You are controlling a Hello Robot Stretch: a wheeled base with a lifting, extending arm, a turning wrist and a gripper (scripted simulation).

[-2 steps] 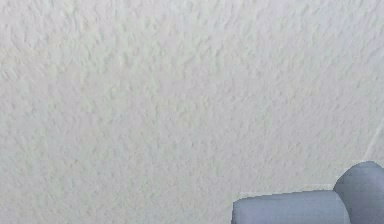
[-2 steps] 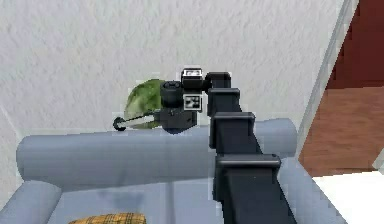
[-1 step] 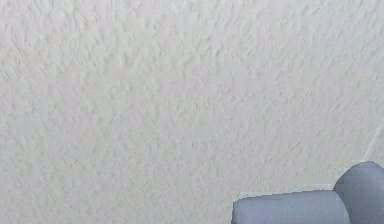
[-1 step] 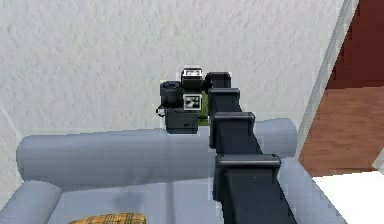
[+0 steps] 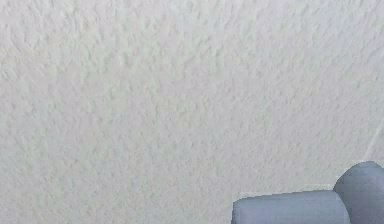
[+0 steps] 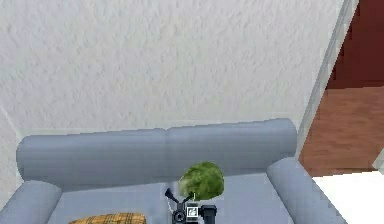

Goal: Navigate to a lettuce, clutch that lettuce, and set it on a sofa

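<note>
One sofa (image 6: 150, 150): grey-blue, two back cushions side by side, a padded arm at each end, back against the wall; spans the lower half of the arm side view
Lettuce (image 6: 206, 181): round, green, leafy head over the sofa seat, just right of the middle, in front of the backrest; can't tell if it rests on the seat or hangs clear of it
Gripper (image 6: 177, 195): dark body low in the arm side view, thin fingers angled up and left, right at the lettuce's lower left edge
Finger state: cannot tell (same goes for whether it holds anything, the seat cushion sits right behind it)
Marker square (image 6: 190, 213): white with black marks, just below the lettuce
Plaid pillow (image 6: 105, 219): yellow-brown, on the seat toward the left, cut off by the bottom edge
Doorway: past the sofa's right arm, reddish wood floor (image 6: 345, 130) and a dark red wall (image 6: 365, 45) beyond
White wall (image 5: 150, 100): textured, takes most of the forward view
Upholstered end (image 5: 295, 208): grey-blue, rounded, bottom right corner of the forward view, same colour as the sofa
</note>
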